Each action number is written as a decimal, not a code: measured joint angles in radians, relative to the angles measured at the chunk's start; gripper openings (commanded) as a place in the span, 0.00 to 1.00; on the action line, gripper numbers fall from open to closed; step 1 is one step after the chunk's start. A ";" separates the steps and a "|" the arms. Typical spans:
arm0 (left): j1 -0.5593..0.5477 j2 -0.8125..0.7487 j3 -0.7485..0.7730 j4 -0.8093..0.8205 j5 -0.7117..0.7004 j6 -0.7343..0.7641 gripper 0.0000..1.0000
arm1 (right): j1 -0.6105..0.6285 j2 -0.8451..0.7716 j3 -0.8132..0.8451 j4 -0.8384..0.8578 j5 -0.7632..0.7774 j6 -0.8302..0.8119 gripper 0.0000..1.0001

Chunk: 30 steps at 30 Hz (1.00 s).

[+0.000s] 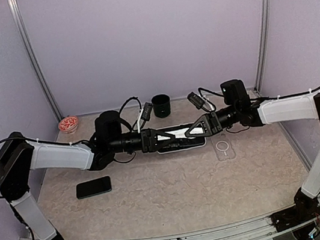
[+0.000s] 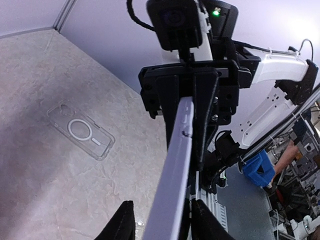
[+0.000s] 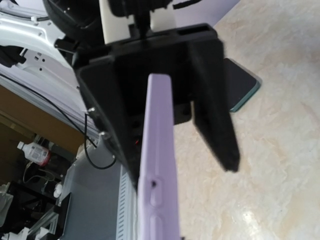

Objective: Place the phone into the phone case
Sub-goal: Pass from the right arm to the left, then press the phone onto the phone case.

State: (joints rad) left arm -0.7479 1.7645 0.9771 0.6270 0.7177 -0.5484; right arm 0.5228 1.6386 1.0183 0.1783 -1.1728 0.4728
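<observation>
A lavender phone case (image 1: 174, 133) hangs edge-on above the table's middle, between both arms. My right gripper (image 1: 190, 131) is shut on its right end; in the right wrist view my own fingers are hidden below the case (image 3: 159, 150). My left gripper (image 2: 162, 216) straddles the other end of the case (image 2: 175, 165), partly closed. One of its fingers (image 3: 215, 100) still stands apart from the case, while the other lies against it. The phone (image 1: 93, 187), black and flat, lies on the table at the left, below the left arm, and shows as a dark slab (image 3: 243, 82) in the right wrist view.
A clear case (image 1: 225, 148) with a ring mark lies flat on the table at the right, and the left wrist view shows it as well (image 2: 80, 131). A black cup (image 1: 161, 105) and a small bowl (image 1: 68, 123) stand at the back. The flat pale-edged thing (image 1: 182, 146) at the grippers is the held case.
</observation>
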 measured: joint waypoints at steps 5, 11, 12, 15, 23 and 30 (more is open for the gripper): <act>0.000 0.000 0.005 0.013 0.059 -0.032 0.00 | -0.002 0.000 0.000 -0.002 -0.002 -0.056 0.11; 0.002 0.000 0.012 -0.005 0.052 -0.045 0.00 | 0.000 -0.001 0.052 -0.116 0.035 -0.142 0.64; 0.002 0.000 0.012 -0.023 0.047 -0.051 0.00 | 0.000 -0.001 0.067 -0.148 0.052 -0.172 0.78; 0.007 0.000 0.011 -0.079 0.033 -0.076 0.00 | 0.005 -0.016 0.093 -0.233 0.121 -0.267 0.99; 0.035 -0.068 0.011 -0.286 0.017 -0.097 0.00 | 0.090 -0.149 0.095 -0.361 0.393 -0.531 1.00; 0.042 -0.091 0.034 -0.388 0.022 -0.088 0.00 | 0.208 -0.150 0.079 -0.395 0.613 -0.722 1.00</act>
State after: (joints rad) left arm -0.7063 1.6737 1.0107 0.2394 0.7395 -0.6365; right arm 0.7311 1.4883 1.0969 -0.2169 -0.5594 -0.2493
